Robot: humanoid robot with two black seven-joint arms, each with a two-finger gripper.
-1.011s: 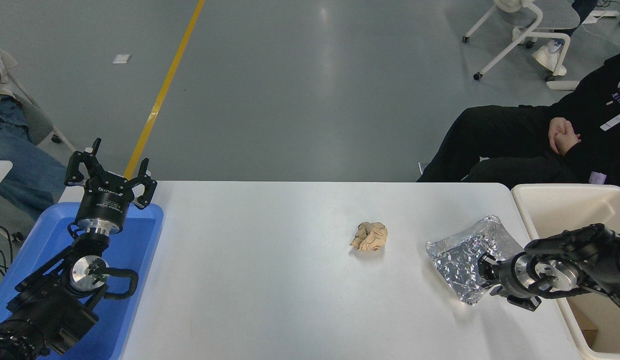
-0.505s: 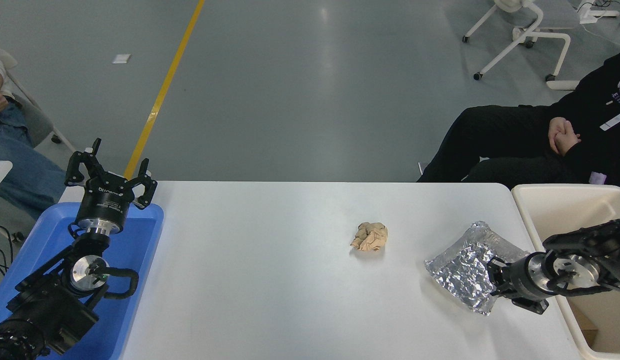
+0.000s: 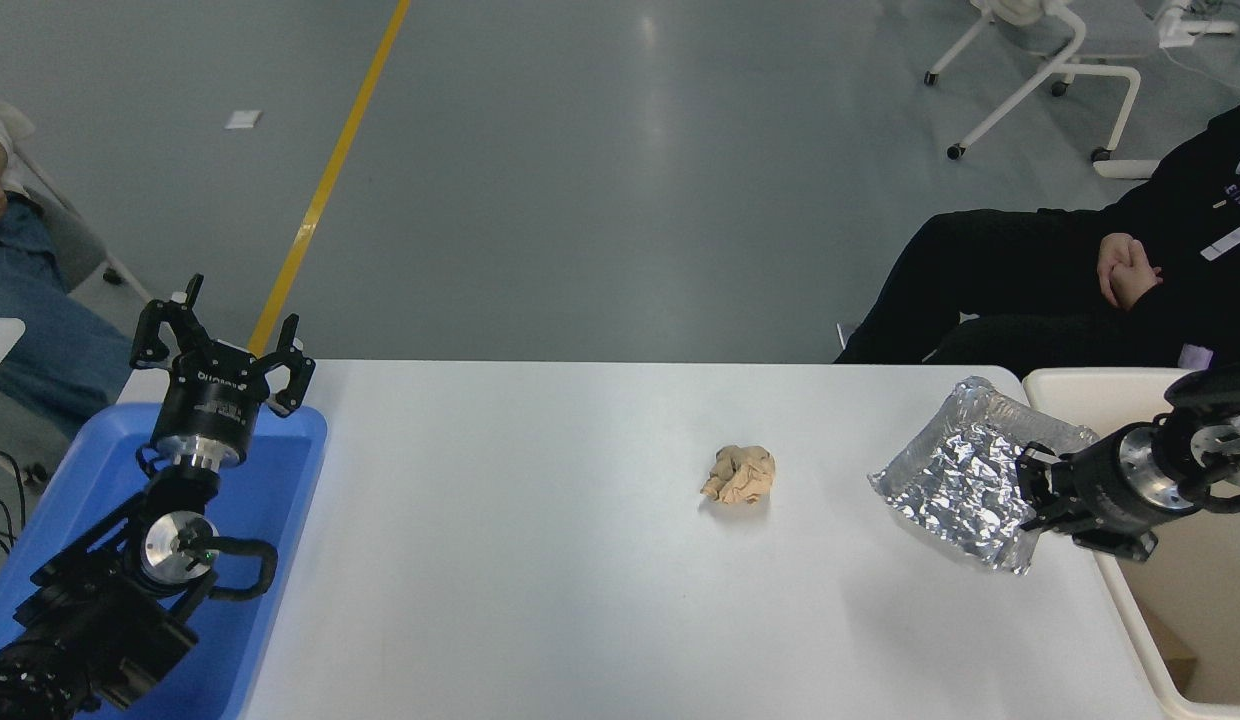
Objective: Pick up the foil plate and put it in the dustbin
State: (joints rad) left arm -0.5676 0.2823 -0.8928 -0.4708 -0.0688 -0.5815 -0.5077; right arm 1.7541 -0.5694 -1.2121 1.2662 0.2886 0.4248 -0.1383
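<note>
The foil plate (image 3: 965, 472) is shiny, crinkled and silver. It hangs tilted above the table's right end, lifted off the surface. My right gripper (image 3: 1030, 492) is shut on its right rim and reaches in from the right edge. The cream-beige dustbin (image 3: 1080, 385) stands just right of the plate, off the table's right side, and my right wrist is over it. My left gripper (image 3: 223, 340) is parked open at the lower left, above the blue tray.
A crumpled tan paper ball (image 3: 739, 473) lies on the white table (image 3: 540, 560) left of the plate. A shallow blue tray (image 3: 270, 500) sits at the left. A person in black (image 3: 1080, 280) sits at the far right, another at the far left (image 3: 20, 320).
My right gripper has lifted the foil plate off the table and carried it up and to the right, toward the dustbin. The left arm has not moved.
</note>
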